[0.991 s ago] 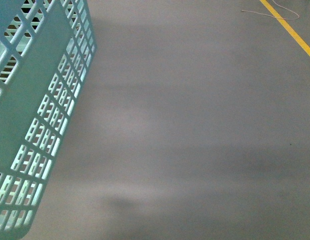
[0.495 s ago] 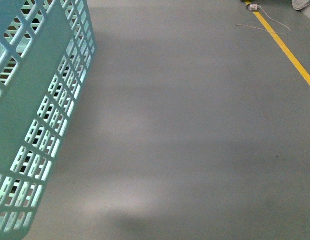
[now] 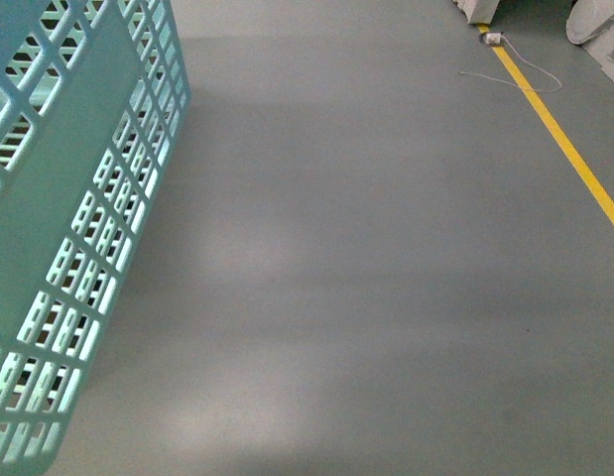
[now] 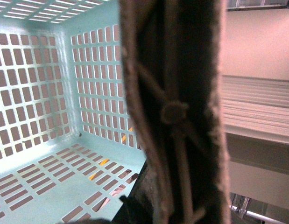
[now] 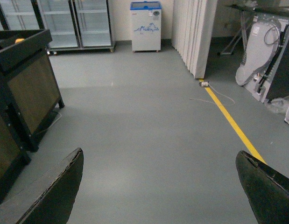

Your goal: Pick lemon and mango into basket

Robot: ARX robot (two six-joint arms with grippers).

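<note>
Your right tool (image 5: 159,154) is spread wide: in the right wrist view its two dark fingers (image 5: 51,196) sit at opposite lower corners with only grey floor (image 5: 149,140) between them, and they grip nothing. I cannot tell the state of your left tool. In the left wrist view a dark brown, rough-edged bar (image 4: 174,112) stands right against the lens, and I cannot tell whether it belongs to the tool or to the basket.

Behind that bar you look into the basket (image 4: 68,84), with its mint lattice walls and slotted floor. The part of its inside that shows holds no fruit.

In the front view the basket (image 3: 78,198) fills the left edge, its slotted wall tilted over the floor (image 3: 366,278). A yellow line (image 3: 564,149) runs along the floor on the right, with a thin cable (image 3: 510,79) across its far end.

In the right wrist view a dark cabinet (image 5: 27,88) stands at the left. A small orange thing (image 5: 19,40) lies on top of it, too small to name.
</note>
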